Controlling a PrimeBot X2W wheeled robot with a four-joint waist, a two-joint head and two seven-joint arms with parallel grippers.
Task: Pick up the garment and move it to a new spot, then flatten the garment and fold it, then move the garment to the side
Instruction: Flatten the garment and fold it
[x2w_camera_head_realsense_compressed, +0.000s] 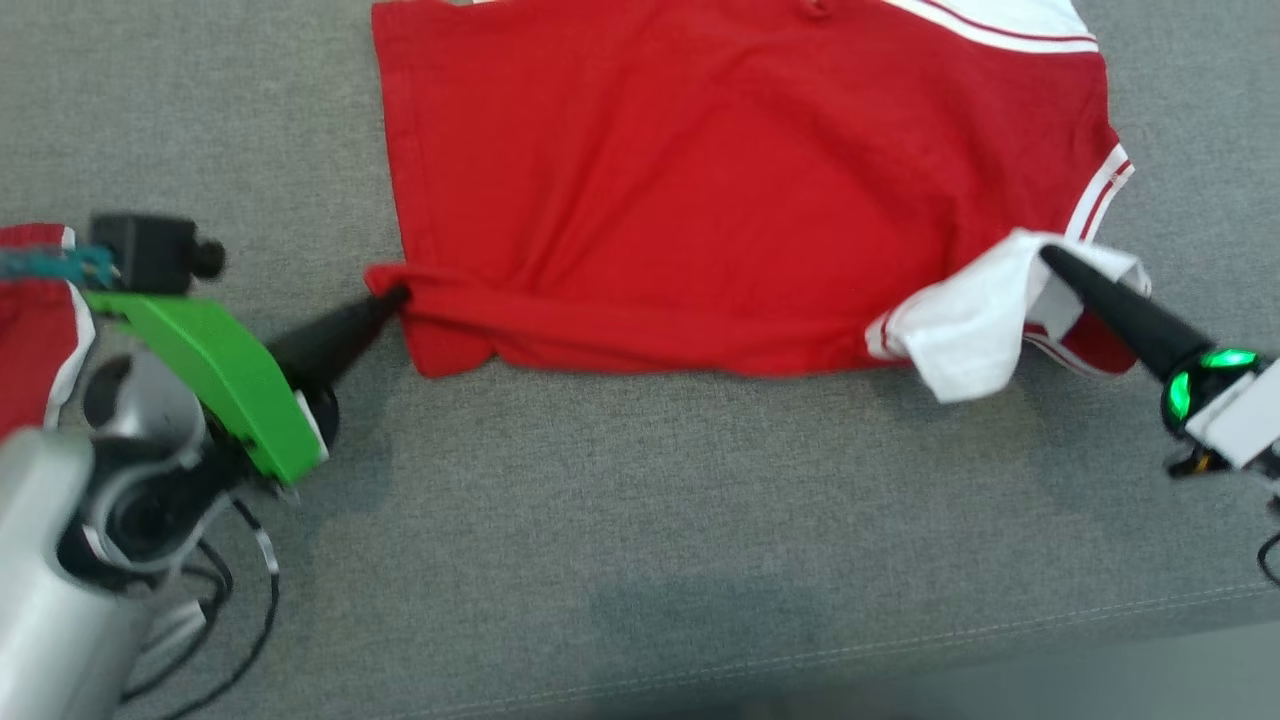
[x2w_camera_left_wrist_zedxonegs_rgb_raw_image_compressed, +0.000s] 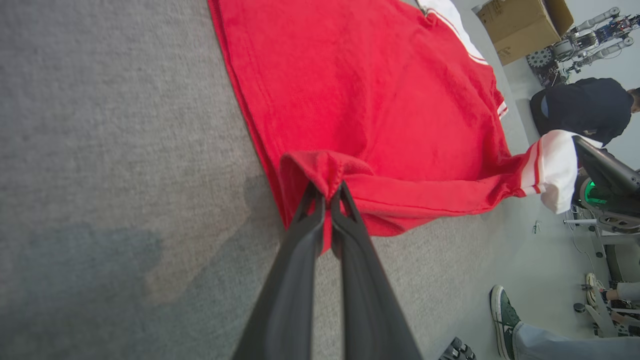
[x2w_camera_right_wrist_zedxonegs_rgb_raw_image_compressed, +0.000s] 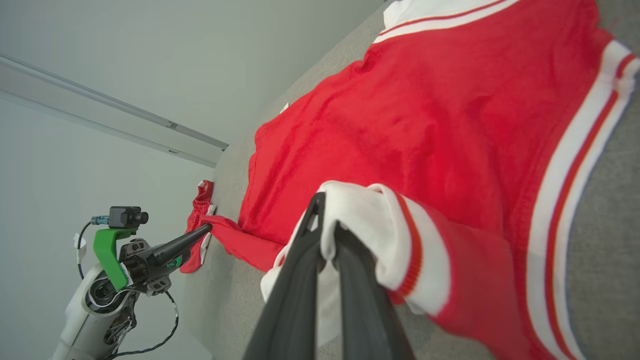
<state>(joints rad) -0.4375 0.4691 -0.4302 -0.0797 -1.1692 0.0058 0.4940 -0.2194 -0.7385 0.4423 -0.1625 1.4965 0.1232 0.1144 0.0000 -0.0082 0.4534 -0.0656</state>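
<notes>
The garment (x2w_camera_head_realsense_compressed: 700, 190) is a red shirt with white, red-striped trim, spread on the grey surface (x2w_camera_head_realsense_compressed: 640, 520) and running off the top of the head view. My left gripper (x2w_camera_head_realsense_compressed: 392, 296) is shut on its near left corner (x2w_camera_left_wrist_zedxonegs_rgb_raw_image_compressed: 325, 167), which is bunched and lifted. My right gripper (x2w_camera_head_realsense_compressed: 1050, 256) is shut on the white sleeve cuff (x2w_camera_right_wrist_zedxonegs_rgb_raw_image_compressed: 360, 210) at the near right, folded over and raised off the surface. Between the two grips the near hem (x2w_camera_head_realsense_compressed: 650, 345) sags in a fold. The left gripper (x2w_camera_right_wrist_zedxonegs_rgb_raw_image_compressed: 206, 228) shows at the far end of the hem in the right wrist view.
Another red and white piece of cloth (x2w_camera_head_realsense_compressed: 35, 330) lies at the far left behind my left arm. The surface's front seam (x2w_camera_head_realsense_compressed: 900, 650) runs along the bottom. A person's shoe (x2w_camera_left_wrist_zedxonegs_rgb_raw_image_compressed: 505, 317), a seated person (x2w_camera_left_wrist_zedxonegs_rgb_raw_image_compressed: 585, 107) and a cardboard box (x2w_camera_left_wrist_zedxonegs_rgb_raw_image_compressed: 525, 25) are beyond the right side.
</notes>
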